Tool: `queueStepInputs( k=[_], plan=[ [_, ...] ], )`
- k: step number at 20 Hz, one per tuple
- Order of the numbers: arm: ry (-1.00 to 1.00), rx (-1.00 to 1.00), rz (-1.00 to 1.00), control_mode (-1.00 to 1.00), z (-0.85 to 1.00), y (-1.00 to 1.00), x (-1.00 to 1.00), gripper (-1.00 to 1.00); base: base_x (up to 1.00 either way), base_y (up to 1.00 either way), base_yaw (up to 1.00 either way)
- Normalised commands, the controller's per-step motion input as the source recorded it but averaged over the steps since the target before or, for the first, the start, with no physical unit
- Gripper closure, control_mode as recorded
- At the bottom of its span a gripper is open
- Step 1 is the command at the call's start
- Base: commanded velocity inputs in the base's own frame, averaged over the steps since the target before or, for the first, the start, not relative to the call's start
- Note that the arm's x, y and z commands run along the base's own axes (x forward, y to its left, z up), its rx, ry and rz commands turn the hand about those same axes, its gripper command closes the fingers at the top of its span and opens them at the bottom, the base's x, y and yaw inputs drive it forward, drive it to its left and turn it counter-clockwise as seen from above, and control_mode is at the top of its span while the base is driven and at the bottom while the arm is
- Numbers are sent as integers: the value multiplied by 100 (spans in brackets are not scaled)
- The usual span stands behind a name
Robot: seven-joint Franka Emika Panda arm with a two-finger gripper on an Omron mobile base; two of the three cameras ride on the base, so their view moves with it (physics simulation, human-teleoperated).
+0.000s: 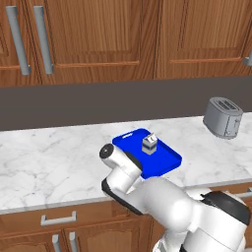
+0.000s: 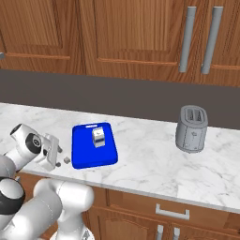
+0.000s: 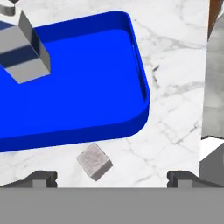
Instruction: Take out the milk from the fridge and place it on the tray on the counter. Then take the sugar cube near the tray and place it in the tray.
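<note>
With the milk [image 3: 24, 52] already standing on the tray [image 3: 96, 87], the gripper [image 3: 111, 177] hangs spread wide over the sugar cube [image 3: 94, 161] at lower centre. It should descend straight, centring the cube between its fingertips and clear of the tray's rim, before pinching.

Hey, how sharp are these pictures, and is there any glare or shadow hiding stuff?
Left base view: crisp, even light, no glare on the tray. Right base view: equally sharp; the sugar cube is small but clear. Hand view: soft and blocky up close, the milk has one shaded side.
</note>
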Motion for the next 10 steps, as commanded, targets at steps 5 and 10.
queueStepInputs(
  k=[5, 10],
  plan=[
    [10, 0, -4, -100, -5, -1, 7, -100, 0, 0, 0],
    [1, 0, -1, -100, -5, -7, 1, -100, 0, 0, 0]
  ],
)
